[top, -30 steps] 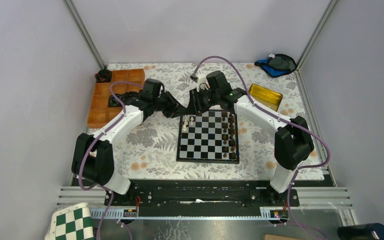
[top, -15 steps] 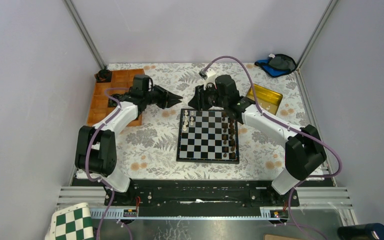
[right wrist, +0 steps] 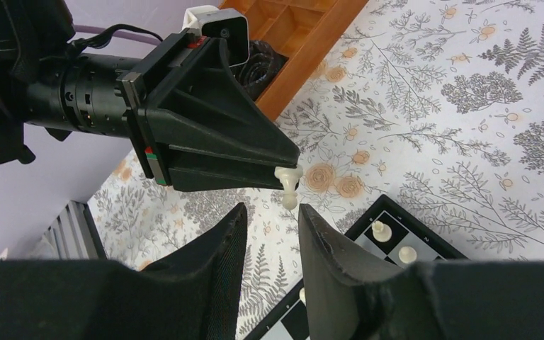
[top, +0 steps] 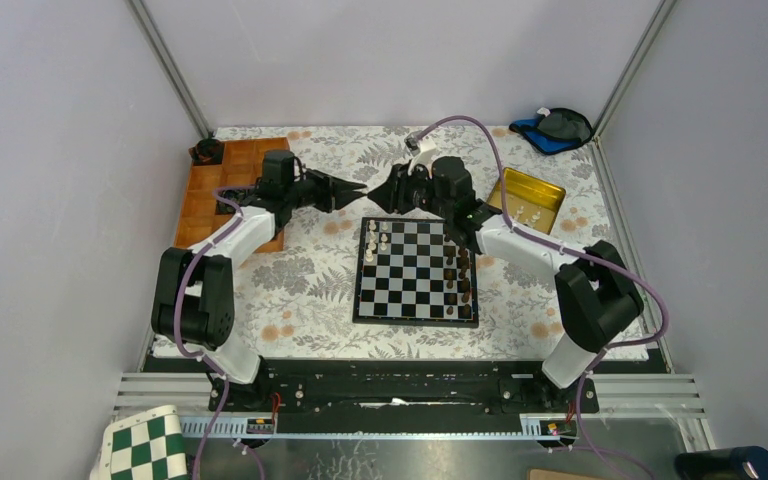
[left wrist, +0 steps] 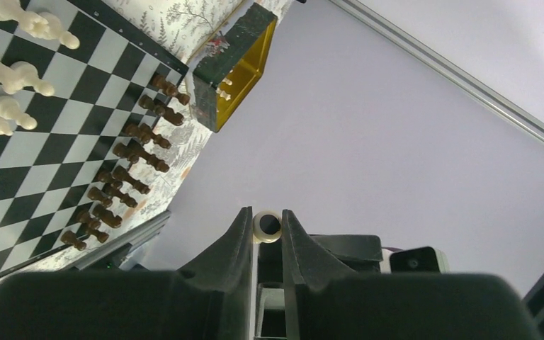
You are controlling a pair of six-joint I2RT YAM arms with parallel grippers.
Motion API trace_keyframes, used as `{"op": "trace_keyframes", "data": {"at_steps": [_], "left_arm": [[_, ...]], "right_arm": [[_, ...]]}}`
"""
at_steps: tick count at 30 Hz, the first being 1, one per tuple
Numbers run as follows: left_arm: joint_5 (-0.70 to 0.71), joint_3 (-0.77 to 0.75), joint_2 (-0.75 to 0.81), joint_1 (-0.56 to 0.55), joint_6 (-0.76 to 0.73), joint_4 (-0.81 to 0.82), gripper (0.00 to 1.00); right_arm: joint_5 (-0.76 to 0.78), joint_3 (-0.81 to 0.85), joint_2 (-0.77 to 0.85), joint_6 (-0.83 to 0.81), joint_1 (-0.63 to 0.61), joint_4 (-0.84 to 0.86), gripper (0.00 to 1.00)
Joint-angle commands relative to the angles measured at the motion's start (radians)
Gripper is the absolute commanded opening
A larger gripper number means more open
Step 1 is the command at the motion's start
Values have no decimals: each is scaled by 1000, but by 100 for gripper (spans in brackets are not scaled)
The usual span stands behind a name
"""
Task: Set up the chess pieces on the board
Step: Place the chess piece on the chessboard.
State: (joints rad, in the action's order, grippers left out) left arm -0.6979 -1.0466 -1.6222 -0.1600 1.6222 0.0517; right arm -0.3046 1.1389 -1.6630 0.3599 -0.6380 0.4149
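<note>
- Two rows of dark pieces along right side of board; few white pieces at its far-left corner.
- Left fingers pinch one white pawn, held above worktop just past board's far edge.
- Right fingers spread, empty, tips facing pawn, close to it.
- Yellow tin far right holds more white pieces.
- Orange tray far left.
</note>
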Motion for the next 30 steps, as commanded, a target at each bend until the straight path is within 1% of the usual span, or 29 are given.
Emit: {"op": "trace_keyframes", "data": {"at_steps": [1, 5, 12, 15, 21, 30], "left_arm": [[-49, 14, -1, 17, 59, 95, 0], [-60, 35, -3, 23, 88, 135, 0], [-65, 31, -4, 24, 87, 135, 0], [-67, 30, -5, 25, 87, 135, 0], [-69, 28, -7, 26, 85, 135, 0], [-66, 28, -5, 25, 70, 113, 0]], "right_arm": [[5, 22, -26, 54, -2, 145, 39], [5, 25, -42, 68, -2, 161, 39], [8, 33, -58, 67, -2, 165, 38], [5, 41, -69, 68, -2, 165, 35], [1, 58, -88, 70, -2, 162, 26], [-8, 79, -96, 67, -2, 148, 23]]}}
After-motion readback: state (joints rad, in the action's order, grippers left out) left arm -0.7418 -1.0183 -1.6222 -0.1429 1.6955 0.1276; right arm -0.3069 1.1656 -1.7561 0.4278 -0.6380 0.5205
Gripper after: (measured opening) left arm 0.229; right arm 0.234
